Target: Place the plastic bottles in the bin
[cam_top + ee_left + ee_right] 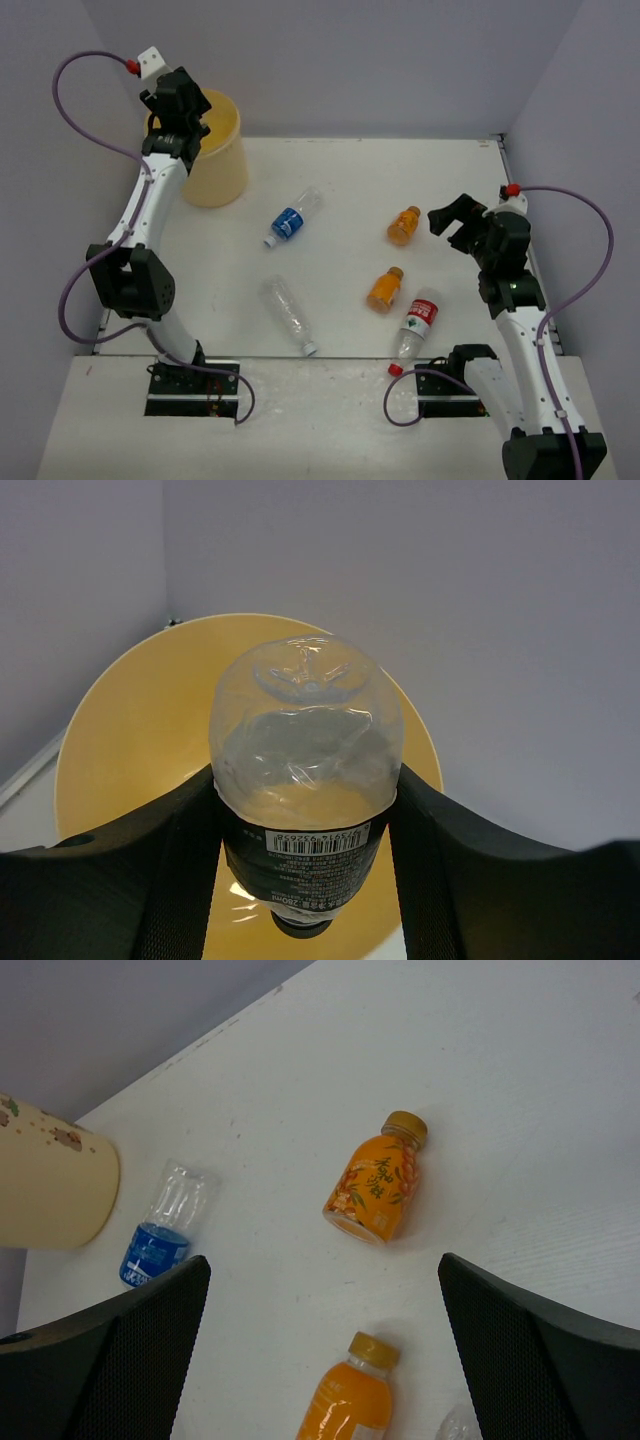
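My left gripper [183,120] hangs over the pale-yellow bin [226,160] and is shut on a clear black-label bottle [305,770], held above the bin's opening [130,730]. My right gripper [452,225] is open and empty above the table's right side. On the table lie a blue-label bottle [291,219], two orange bottles [403,224] [385,289], a red-white-label bottle [416,327] and a clear unlabelled bottle [288,314]. The right wrist view shows the far orange bottle [374,1180], the near orange bottle [347,1400] and the blue-label bottle [160,1230].
Grey walls close the table at the back and both sides. The bin stands in the back left corner and also shows in the right wrist view [50,1180]. The arm bases [195,380] [455,385] sit at the near edge.
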`<state>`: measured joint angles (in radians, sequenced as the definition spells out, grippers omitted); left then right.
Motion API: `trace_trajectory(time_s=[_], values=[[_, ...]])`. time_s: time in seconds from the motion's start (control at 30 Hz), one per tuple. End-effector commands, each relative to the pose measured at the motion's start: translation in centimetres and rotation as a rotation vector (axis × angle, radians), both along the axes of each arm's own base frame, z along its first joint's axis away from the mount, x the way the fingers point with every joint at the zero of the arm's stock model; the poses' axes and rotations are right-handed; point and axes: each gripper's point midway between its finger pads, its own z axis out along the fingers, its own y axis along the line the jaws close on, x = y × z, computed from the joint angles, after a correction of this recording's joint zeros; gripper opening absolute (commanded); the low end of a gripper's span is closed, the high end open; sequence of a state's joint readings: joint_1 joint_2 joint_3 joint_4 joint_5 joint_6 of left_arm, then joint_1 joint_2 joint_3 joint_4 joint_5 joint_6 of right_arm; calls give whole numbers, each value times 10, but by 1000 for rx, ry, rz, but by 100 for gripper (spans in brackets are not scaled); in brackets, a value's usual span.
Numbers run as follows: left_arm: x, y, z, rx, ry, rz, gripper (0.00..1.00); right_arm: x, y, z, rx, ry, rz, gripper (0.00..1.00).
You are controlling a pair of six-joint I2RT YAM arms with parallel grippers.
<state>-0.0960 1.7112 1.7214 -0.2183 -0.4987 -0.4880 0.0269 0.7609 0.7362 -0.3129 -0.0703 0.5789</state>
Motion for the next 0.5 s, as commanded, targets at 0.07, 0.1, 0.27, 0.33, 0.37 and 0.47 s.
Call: trace_trajectory(time_s=[0.07, 0.1, 0.27, 0.33, 0.37, 0.47], values=[[29, 22, 24, 49, -68, 110, 61, 9, -2, 24, -20, -63, 3, 99], [30, 23, 23, 53, -63, 114, 74, 10, -2, 25, -21, -62, -2, 99], [28, 24, 26, 62, -49, 113, 100, 11, -5, 24, -24, -57, -15, 99], [25, 22, 35, 67, -62, 97, 100, 11, -5, 23, -25, -59, -18, 99], [23, 21, 39, 68, -67, 89, 100, 12, -5, 23, -25, -58, -20, 99], [18, 16, 46, 62, -74, 53, 100, 12, -6, 21, -25, -56, -25, 99]])
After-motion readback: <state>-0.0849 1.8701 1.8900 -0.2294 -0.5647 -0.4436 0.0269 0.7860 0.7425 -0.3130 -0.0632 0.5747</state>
